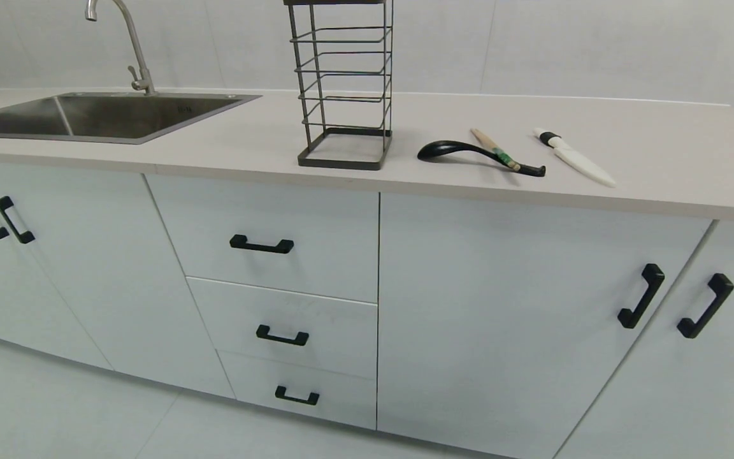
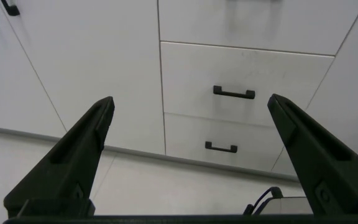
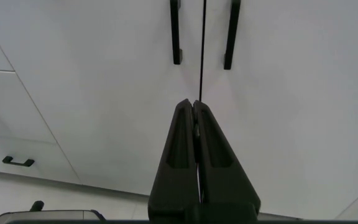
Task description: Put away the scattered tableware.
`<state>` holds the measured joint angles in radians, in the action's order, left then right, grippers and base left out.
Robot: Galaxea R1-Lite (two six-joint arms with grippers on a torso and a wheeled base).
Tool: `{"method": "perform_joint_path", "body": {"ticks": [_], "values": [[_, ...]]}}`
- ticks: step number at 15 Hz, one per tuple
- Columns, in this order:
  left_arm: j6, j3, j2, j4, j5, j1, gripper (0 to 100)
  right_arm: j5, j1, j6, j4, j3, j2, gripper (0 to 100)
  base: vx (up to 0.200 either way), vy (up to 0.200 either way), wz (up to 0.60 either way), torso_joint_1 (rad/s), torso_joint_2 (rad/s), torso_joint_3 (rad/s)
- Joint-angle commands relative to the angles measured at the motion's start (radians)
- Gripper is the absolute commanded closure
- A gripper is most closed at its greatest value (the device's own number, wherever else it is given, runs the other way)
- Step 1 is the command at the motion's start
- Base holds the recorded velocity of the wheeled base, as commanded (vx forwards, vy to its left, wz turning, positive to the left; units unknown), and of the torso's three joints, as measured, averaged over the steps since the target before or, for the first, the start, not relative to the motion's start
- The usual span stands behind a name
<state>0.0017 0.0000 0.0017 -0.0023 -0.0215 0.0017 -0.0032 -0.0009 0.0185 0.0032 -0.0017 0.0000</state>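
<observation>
On the countertop (image 1: 660, 140) lie a black ladle (image 1: 469, 153), wooden chopsticks with a green band (image 1: 494, 150) crossing its handle, and a white knife (image 1: 574, 157) with a black band on its handle, to the right of them. A black wire rack (image 1: 343, 83) stands upright on the counter to the left of the ladle. My left gripper (image 2: 191, 102) is open, held low in front of the lower drawers (image 2: 241, 81). My right gripper (image 3: 194, 104) is shut with nothing in it, facing the cabinet doors (image 3: 135, 93).
A steel sink (image 1: 106, 115) with a tap (image 1: 128, 44) sits at the counter's left end. Below the counter are three drawers (image 1: 278, 242) with black handles, and cabinet doors (image 1: 501, 306) on both sides. Bare counter lies between the sink and the rack.
</observation>
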Motion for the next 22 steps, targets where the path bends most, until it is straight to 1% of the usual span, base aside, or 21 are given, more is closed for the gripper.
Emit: {"method": "perform_joint_path", "body": {"ticks": [1,3,6,11,15,19,21,22], "values": [[0.0,0.0,0.0,0.001,0.0,0.0,0,0.0,0.001,0.0,0.0,0.0,0.002,100,0.0,0.0,0.0,0.0,0.0,0.0],[-0.003,0.0,0.0,0.001,0.0,0.0,0,0.0,0.001,0.0,0.0,0.0,0.002,100,0.0,0.0,0.0,0.0,0.0,0.0],[-0.003,0.0,0.0,0.001,0.0,0.0,0,0.0,-0.001,0.0,0.0,0.0,0.002,100,0.0,0.0,0.6,0.001,0.0,0.002],[0.0,0.0,0.0,0.001,-0.002,0.0,0,0.0,0.001,0.0,0.0,0.0,0.002,100,0.0,0.0,0.0,0.0,0.0,0.0],[-0.003,0.0,0.0,0.001,0.0,0.0,0,0.0,0.001,0.0,0.0,0.0,0.0,100,0.2,0.0,0.0,0.001,0.0,0.004],[-0.005,0.0,0.0,0.001,0.0,0.0,0,0.0,0.001,0.0,0.0,0.0,0.002,100,0.0,0.0,0.0,0.0,0.0,0.0],[0.004,0.0,0.0,0.001,-0.003,0.0,0,0.0,0.001,0.0,0.0,0.0,0.0,100,0.0,0.0,0.0,0.0,0.0,0.0],[0.0,0.0,0.0,-0.001,-0.003,0.0,0,0.0,0.001,0.0,0.0,0.0,0.0,100,0.0,0.0,0.0,0.0,0.0,0.0]]}}
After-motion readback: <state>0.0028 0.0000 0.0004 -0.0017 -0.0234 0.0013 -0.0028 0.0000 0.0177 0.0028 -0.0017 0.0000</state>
